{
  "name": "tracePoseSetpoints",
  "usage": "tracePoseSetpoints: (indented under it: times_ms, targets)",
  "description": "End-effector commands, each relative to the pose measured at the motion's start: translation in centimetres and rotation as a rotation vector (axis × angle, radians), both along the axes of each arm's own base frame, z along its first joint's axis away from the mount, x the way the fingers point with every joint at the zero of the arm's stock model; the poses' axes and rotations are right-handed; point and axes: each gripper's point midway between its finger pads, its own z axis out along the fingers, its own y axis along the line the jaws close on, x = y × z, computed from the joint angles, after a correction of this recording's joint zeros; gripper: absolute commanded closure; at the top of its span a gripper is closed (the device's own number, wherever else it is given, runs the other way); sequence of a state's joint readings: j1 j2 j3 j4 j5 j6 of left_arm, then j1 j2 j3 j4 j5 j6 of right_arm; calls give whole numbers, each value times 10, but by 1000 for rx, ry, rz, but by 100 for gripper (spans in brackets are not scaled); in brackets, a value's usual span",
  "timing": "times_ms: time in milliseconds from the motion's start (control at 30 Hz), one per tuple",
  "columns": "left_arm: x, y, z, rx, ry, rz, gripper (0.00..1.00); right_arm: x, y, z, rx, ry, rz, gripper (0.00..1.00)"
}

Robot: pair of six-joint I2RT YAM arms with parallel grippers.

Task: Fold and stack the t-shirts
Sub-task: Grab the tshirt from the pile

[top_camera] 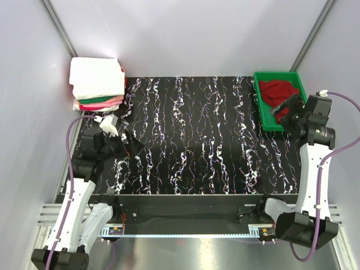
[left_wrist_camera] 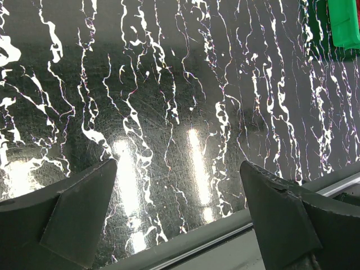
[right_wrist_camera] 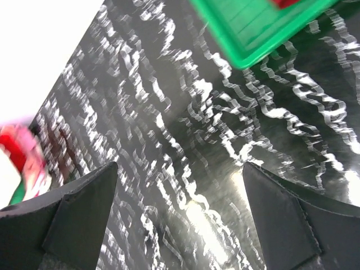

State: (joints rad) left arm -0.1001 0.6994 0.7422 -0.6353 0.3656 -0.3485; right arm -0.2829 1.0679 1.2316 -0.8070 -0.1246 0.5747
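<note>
1. Top view, upper left corner: the stack of folded t-shirts (top_camera: 97, 84) sits at the far corner of the surface (top_camera: 191, 135), white on top, green, pink and red layers showing at its lower edge.
2. Over on the upper right, the red t-shirt (top_camera: 278, 91) lies crumpled inside the green tray (top_camera: 260, 107).
3. The left claw (top_camera: 130, 147) hangs at the left side of the frame, just below the stack and apart from it. Its wrist view shows both fingers (left_wrist_camera: 84, 214) spread wide with only the black marbled surface between them.
4. The right claw (top_camera: 284, 111) is over the lower part of the tray, beside the red t-shirt. From its wrist, the fingers (right_wrist_camera: 79, 219) stand wide apart with nothing between them.
5. In the right wrist view a corner of the tray shows at the upper right of the frame, and the stack is a blur at the left edge.
</note>
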Motion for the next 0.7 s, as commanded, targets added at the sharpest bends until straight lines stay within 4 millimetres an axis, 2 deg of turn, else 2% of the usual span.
tracePoseSetpoints:
  times_ms: [0, 167, 233, 267, 333, 367, 400, 433, 467, 500, 533, 567, 600, 633, 667]
  targets:
    - [6, -2, 14, -4, -47, -10, 1, 0, 25, 14, 34, -74, 152, 1]
    - [8, -7, 19, -19, -12, -67, 1, 15, 39, 19, 92, -123, 231, 0]
    - [13, -2, 26, -8, -40, -32, 1, 24, 33, 26, 71, -141, 212, 0]
    - [13, 0, 30, -3, -62, -17, 1, 32, 26, 23, 55, -130, 196, 0]
    - [12, 4, 22, 6, -57, 12, 1, 44, 14, 29, 5, -123, 176, 0]
    - [13, 7, 22, 10, -68, 28, 1, 58, 2, 10, -7, -52, 142, 0]
    - [13, 8, 20, 10, -63, 40, 1, 62, -6, -2, -14, 14, 123, 0]
    - [13, 9, 19, 10, -63, 47, 1, 74, -18, 7, -47, 21, 99, 0]
    - [14, 9, 19, 11, -62, 51, 1, 91, -35, -27, -49, 132, 65, 0]
    - [14, 9, 18, 10, -59, 55, 1, 93, -41, -42, -39, 206, 50, 0]
    - [14, 10, 18, 11, -60, 56, 1, 104, -57, -35, -52, 211, 17, 0]
    - [14, 9, 17, 8, -55, 51, 1, 115, -70, -66, -40, 302, -10, 0]
    - [14, 7, 18, 5, -57, 42, 1, 120, -77, -74, -35, 331, -23, 0]
    - [14, 4, 19, -5, -61, 26, 1, 133, -85, -70, -39, 312, -44, 0]
    - [13, 3, 19, -10, -60, 18, 1, 143, -94, -94, -29, 359, -55, 0]
